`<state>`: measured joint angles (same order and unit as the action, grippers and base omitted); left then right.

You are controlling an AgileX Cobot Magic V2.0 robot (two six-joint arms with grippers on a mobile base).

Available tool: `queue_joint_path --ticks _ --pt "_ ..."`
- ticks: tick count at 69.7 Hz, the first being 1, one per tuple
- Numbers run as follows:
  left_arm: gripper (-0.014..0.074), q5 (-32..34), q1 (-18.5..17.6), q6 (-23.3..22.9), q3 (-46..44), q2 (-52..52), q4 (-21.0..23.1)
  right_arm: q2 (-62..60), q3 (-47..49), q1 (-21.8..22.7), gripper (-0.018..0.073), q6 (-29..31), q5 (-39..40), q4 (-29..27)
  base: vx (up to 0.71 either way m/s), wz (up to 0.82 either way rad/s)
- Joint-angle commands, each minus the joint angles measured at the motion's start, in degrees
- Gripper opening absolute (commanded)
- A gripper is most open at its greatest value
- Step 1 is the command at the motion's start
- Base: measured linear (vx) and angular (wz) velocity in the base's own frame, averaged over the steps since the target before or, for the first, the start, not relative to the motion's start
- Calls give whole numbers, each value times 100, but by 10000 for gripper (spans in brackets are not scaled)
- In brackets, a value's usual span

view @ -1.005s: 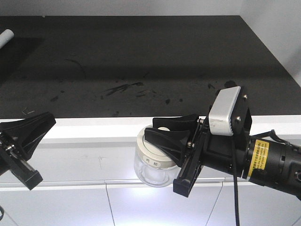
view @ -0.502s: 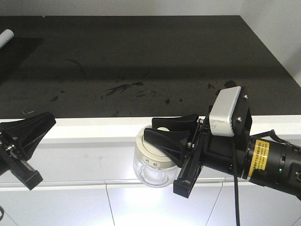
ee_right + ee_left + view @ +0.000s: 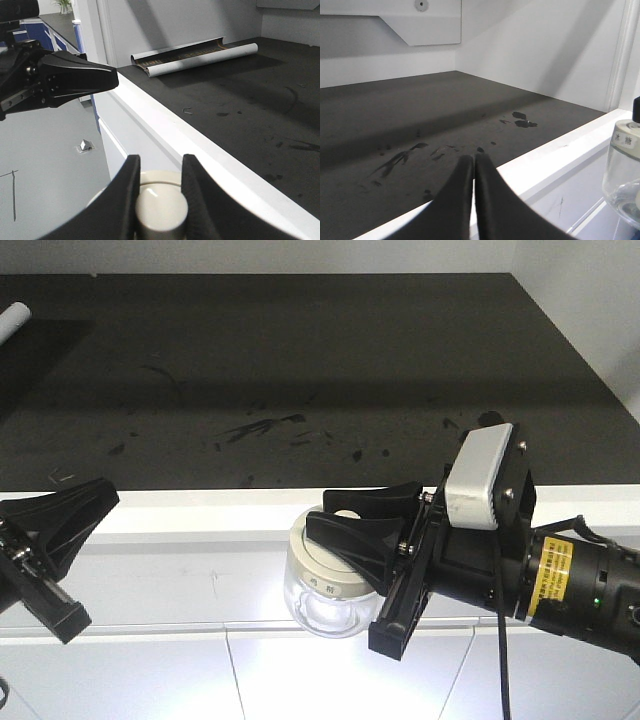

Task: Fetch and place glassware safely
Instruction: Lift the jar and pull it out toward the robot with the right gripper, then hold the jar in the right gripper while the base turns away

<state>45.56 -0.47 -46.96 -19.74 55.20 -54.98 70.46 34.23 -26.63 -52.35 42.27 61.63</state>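
The right claw [image 3: 320, 512] is clamped on the glass jar [image 3: 322, 585] from above. Its two black fingers [image 3: 200, 190] press against opposite sides of the central knob [image 3: 161, 202] of the cream-white lid [image 3: 318, 562]. The jar hangs upright beneath the fingers, its clear body below the lid. It is off the worktop [image 3: 300, 360], just in front of the white front edge [image 3: 200, 515] and right of that edge's middle, so that from the front it overlaps the pale cabinet face below. In the left wrist view the jar [image 3: 622, 170] appears at the right border, beyond the white edge and lower than the dark surface.

The left claw [image 3: 474, 160] has its fingertips pressed together with nothing between them. It is well apart from the jar, near the left end of the front edge.

Dark smudges [image 3: 265, 428] mark the middle of the worktop. A white roll [image 3: 195, 57] lies on the worktop near its left edge, toward the back.
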Motion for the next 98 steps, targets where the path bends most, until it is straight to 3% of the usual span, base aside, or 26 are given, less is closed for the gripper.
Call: queue_joint_path --ticks 1,47,98 --pt "-1 311 -39 -61 -143 -69 251 -155 173 11 -1 45 434 -269 0 2" --pt "-1 311 -39 -61 -143 -69 251 -155 173 11 -1 45 434 -269 -6 25" --pt "-1 305 -39 -61 -143 -69 255 -155 173 11 -1 45 434 -269 -14 64"
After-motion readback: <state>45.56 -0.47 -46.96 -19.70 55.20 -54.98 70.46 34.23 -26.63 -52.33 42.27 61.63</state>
